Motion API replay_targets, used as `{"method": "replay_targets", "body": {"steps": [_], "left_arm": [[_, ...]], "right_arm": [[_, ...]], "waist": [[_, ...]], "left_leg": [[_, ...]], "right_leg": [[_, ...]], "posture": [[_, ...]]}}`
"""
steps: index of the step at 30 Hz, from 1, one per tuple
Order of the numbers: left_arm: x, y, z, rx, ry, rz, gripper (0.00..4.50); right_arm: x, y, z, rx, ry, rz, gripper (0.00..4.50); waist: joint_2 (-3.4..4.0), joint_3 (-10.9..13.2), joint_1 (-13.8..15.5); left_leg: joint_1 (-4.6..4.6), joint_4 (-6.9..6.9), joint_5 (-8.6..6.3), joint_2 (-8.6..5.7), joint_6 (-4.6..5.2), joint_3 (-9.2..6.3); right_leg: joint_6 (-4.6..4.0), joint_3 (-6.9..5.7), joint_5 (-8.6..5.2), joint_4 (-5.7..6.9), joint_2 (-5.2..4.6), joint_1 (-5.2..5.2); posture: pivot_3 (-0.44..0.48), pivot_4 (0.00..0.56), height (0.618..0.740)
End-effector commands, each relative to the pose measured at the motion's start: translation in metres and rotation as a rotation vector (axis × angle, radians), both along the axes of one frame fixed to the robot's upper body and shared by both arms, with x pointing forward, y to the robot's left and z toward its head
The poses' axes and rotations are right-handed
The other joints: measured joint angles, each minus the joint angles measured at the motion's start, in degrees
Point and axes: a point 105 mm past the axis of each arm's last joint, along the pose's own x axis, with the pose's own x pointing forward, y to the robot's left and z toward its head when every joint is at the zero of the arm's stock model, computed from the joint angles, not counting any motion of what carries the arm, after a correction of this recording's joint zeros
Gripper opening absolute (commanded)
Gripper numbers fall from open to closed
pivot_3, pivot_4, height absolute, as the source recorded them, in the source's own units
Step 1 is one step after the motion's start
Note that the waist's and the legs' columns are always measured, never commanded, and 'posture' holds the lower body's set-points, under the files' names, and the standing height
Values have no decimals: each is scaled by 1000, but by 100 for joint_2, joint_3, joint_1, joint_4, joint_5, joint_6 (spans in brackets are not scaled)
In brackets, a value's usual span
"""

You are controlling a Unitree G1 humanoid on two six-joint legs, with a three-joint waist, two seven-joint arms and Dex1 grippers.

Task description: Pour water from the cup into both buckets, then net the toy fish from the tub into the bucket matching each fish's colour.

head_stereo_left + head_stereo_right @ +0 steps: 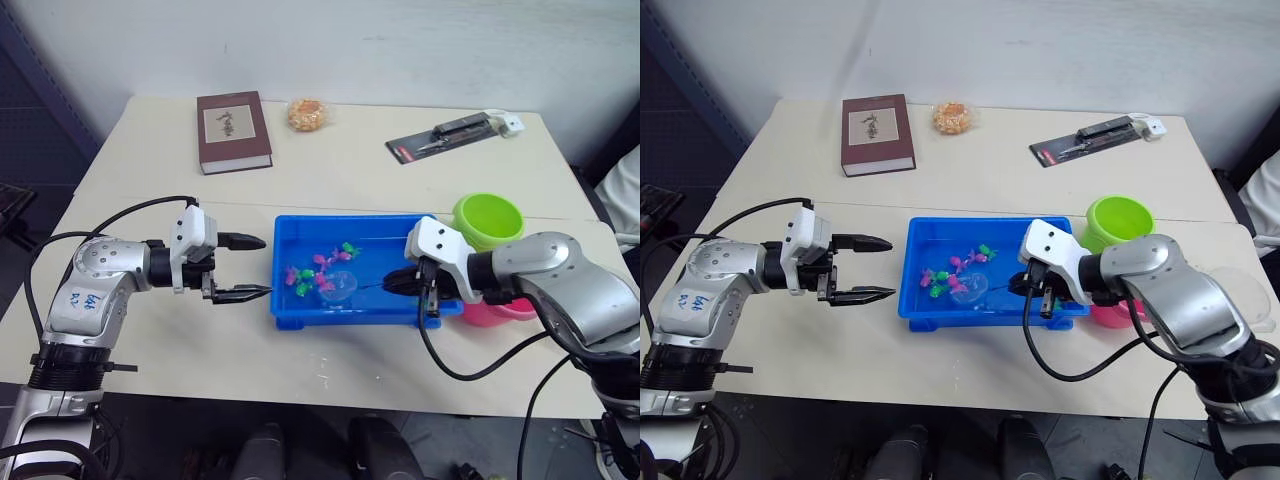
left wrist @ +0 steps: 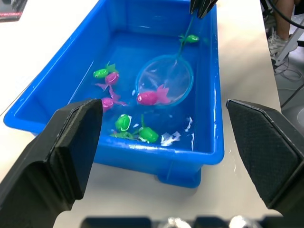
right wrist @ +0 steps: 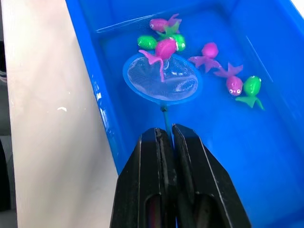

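- The right gripper [image 3: 166, 137], fingers closed on the thin dark handle of the small blue-hooped net [image 3: 163, 79], holds the hoop in the shallow blue plastic tub [image 1: 290, 300].
- A pink toy fish [image 3: 164, 48] sits at the hoop's rim; netting is under way.
- Next: lift it, then carry it to the pink plastic bucket [image 1: 495, 312], just beside the tub and partly hidden by the right arm.
- The left gripper [image 1: 240, 268] hovers wide open and empty beside the tub.
- The lime green bucket [image 1: 488, 220] stands behind the pink one.
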Motion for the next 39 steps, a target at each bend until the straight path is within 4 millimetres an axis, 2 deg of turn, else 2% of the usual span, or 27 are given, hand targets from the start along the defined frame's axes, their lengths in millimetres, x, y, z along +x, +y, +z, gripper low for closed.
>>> {"method": "replay_targets", "body": {"steps": [1,6,11,18,24,32,39], "left_arm": [[-2,2,14,-42,-43,7,4458],[0,-5,24,-123,-40,-13,4458],[6,-12,26,-137,-42,-32,4458],[11,-16,23,-103,-46,-64,4458],[12,-8,15,-35,-50,-51,4458],[5,2,12,-8,-54,-9,4458],[0,5,12,-9,-55,12,4458]], "right_arm": [[-9,-13,17,35,-73,20,0],[-25,-37,22,171,-133,-42,0],[-34,-52,16,193,-147,-106,0],[-26,-60,16,142,-198,-169,0],[-1,-50,6,18,-211,-148,0],[8,-32,-10,-76,-169,-28,0],[26,-30,-13,-149,-204,-60,0]], "waist": [[0,0,6],[0,0,36],[0,0,16],[0,0,-6],[0,0,-5],[0,0,-2],[0,0,-3]], "left_leg": [[0,-1,0,0,0,0],[0,-2,-1,0,2,-3],[2,2,-1,-2,2,0],[6,4,0,0,2,3],[6,11,0,0,2,2],[1,11,0,0,3,0],[2,13,0,2,2,-1]], "right_leg": [[0,-1,0,-1,0,1],[2,-4,1,-9,3,9],[5,-1,3,-3,13,10],[5,3,3,5,21,9],[5,3,3,-1,19,7],[5,3,3,0,8,6],[5,2,3,-10,0,6]], "posture": [[0,150,740],[0,150,740],[0,150,740],[0,150,740],[0,150,740],[0,150,740],[0,150,740]]}}
